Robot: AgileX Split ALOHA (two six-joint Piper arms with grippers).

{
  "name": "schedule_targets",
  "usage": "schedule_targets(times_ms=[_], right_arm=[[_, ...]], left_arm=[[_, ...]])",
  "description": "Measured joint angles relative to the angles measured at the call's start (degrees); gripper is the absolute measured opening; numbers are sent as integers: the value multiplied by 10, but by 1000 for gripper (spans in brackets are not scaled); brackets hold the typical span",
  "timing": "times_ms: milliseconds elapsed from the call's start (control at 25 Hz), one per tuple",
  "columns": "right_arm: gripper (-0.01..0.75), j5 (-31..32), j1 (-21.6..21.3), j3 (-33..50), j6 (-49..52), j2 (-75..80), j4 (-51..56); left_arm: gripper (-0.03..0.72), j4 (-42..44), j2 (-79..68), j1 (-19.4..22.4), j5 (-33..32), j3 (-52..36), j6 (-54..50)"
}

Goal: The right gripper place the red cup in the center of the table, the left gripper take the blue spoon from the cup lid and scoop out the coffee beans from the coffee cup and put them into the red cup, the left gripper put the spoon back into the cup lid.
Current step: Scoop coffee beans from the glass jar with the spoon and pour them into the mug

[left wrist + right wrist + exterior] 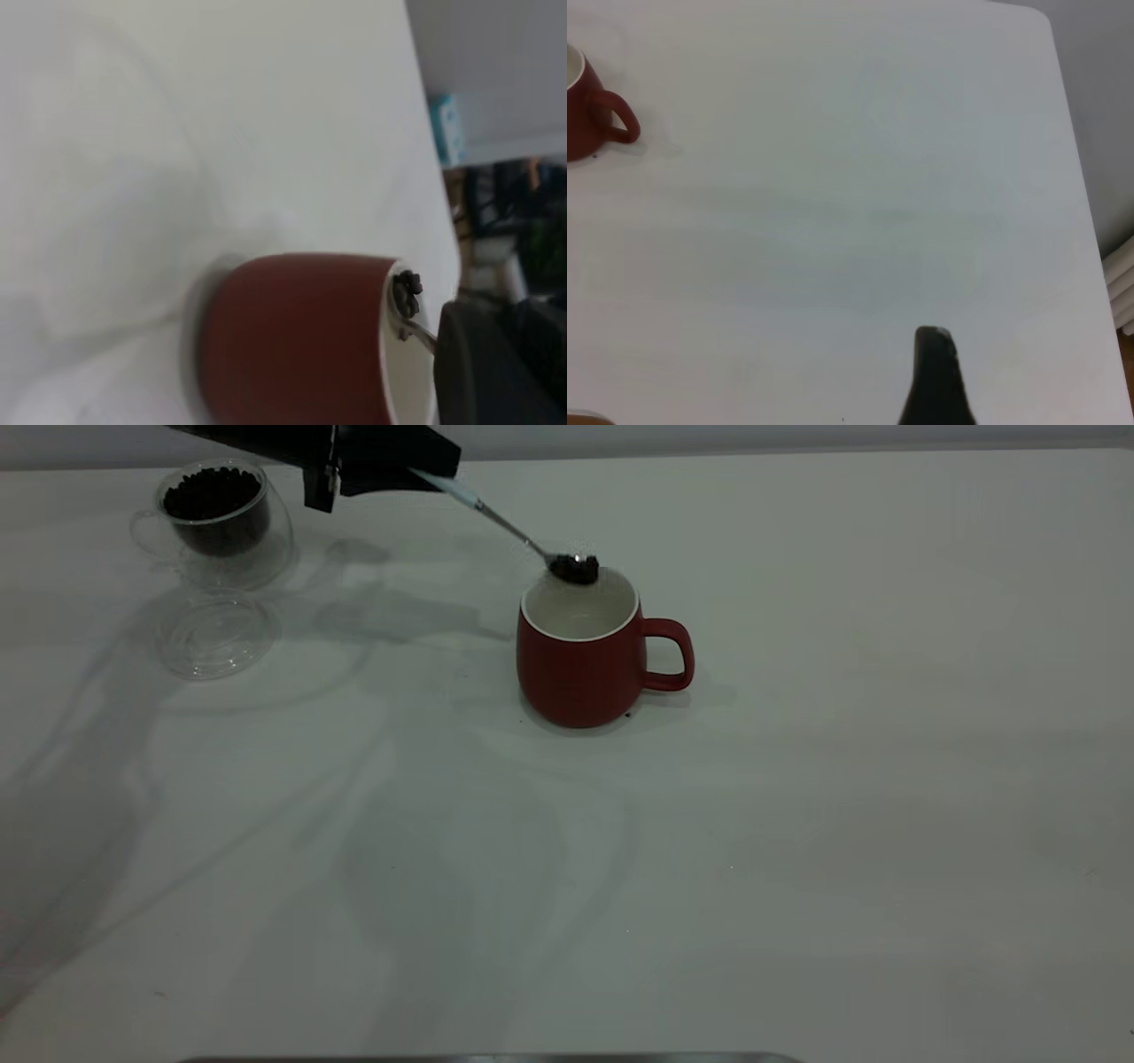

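Beans [576, 567] heaped in the metal bowl of the blue spoon [509, 524], poised right at the far rim of the red cup [580, 657]. Spoon pinched by its pale handle in the left claw [416, 474], up and away from the red cup on the coffee-cup side, shaft slanting down toward the mug's mouth. In the left wrist view, same load of coffee beans [407, 294] over the white rim of the red cup [297, 336], bowl not yet tipped as far as can be told. Red cup upright near the middle of the bench [797, 824], handle pointing away from the glass pieces, white inside showing no beans from this angle. Coffee cup [217, 518] well apart from the red cup, toward the far corner on the left arm's side, dark beans filling its inner wall. Cup lid [215, 636] flat on the bench just in front of the coffee cup, nothing on it. Right claw [939, 381] pulled well back from the red cup [589, 106], only one dark finger in its own view, spread or pressed together impossible to tell. Judged from the layout: mug placement done, spoon taken, scoop made; still to come, tipping the load into the red cup and laying the spoon back on the lid.
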State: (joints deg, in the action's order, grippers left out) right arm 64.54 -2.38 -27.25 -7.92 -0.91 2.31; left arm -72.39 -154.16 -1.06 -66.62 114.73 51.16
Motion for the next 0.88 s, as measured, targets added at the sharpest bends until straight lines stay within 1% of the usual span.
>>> schedule_targets(times_ms=[280,560,680,880], right_arm=[[588,0,0,0,0,0,0],[588,0,0,0,0,0,0],[588,0,0,0,0,0,0],[588,0,0,0,0,0,0]], left_arm=[[118,3,0,-13,-1,0,98],[118,3,0,-26,-1,0,243],[118,3,0,-32,-1,0,291],[118,3,0,-38,-1,0,333]])
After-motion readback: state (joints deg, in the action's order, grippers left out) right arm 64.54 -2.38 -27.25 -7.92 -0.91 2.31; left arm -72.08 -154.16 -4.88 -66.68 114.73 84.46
